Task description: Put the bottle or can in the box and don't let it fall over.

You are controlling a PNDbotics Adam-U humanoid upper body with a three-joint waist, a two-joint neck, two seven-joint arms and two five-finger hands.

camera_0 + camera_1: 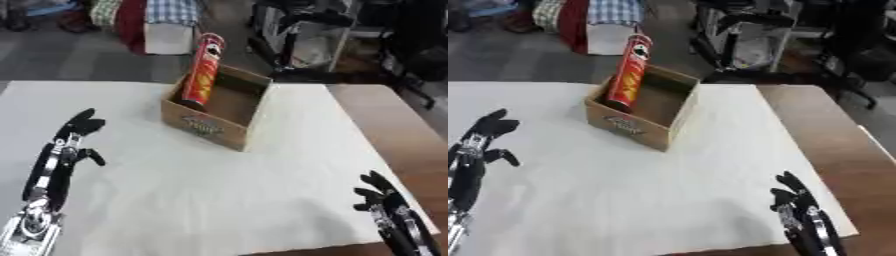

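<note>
While the red can [201,70] leans at a slant inside the cardboard box [217,126], tucked in its left corner, both hands sit idle, fingers relaxed and holding nothing: left hand [77,131] lower left, right hand [378,192] lower right

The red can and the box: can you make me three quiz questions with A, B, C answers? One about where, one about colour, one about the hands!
1. Where is the red can?
A. Leaning in the cardboard box
B. Lying on the cloth
C. In a hand

2. What colour is the cloth under the box?
A. Blue
B. White
C. Green

3. What are the left hand and right hand doing?
A. Gripping the can
B. Lifting the box
C. Open, holding nothing

Answers: 1 A, its bottom sits inside the box's left corner. 2 B, it looks white. 3 C, both sit apart from the box.
</note>
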